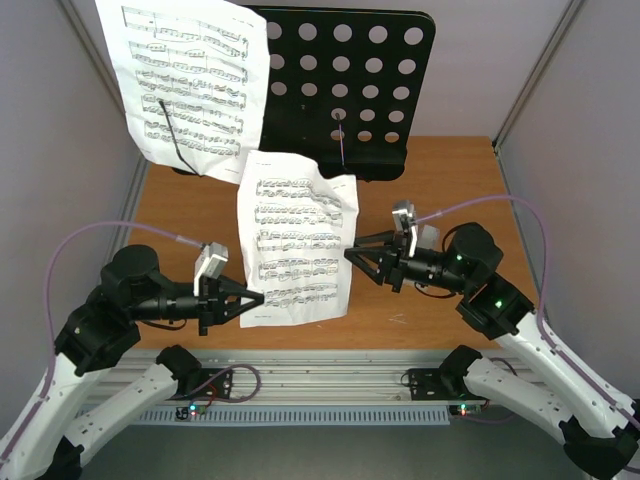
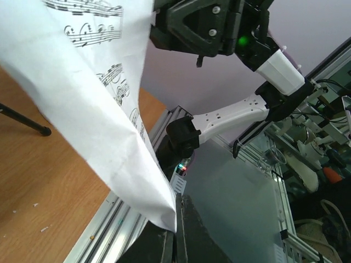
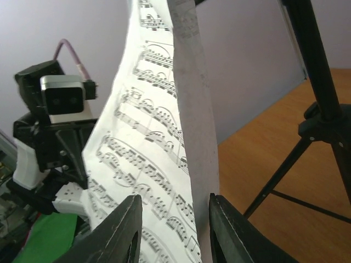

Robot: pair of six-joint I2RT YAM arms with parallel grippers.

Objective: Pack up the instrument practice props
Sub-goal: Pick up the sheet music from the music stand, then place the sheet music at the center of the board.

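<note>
Two printed pages are in view. A sheet of music (image 1: 298,245) hangs upright in mid-air above the worktop (image 1: 450,190), between the arms. A second sheet (image 1: 190,85) leans on the black music stand (image 1: 350,70) at the back. The left hand (image 1: 260,297) is clamped tight on the hanging sheet's lower left corner. The right hand (image 1: 350,252) has its fingers (image 3: 123,230) parted, with that sheet's right edge standing between them.

A first sheet (image 1: 190,80) sits left on the music stand (image 1: 370,60), a second sheet (image 1: 298,240) before the stand, between left claw (image 1: 255,297) and right claw (image 1: 352,252).
</note>
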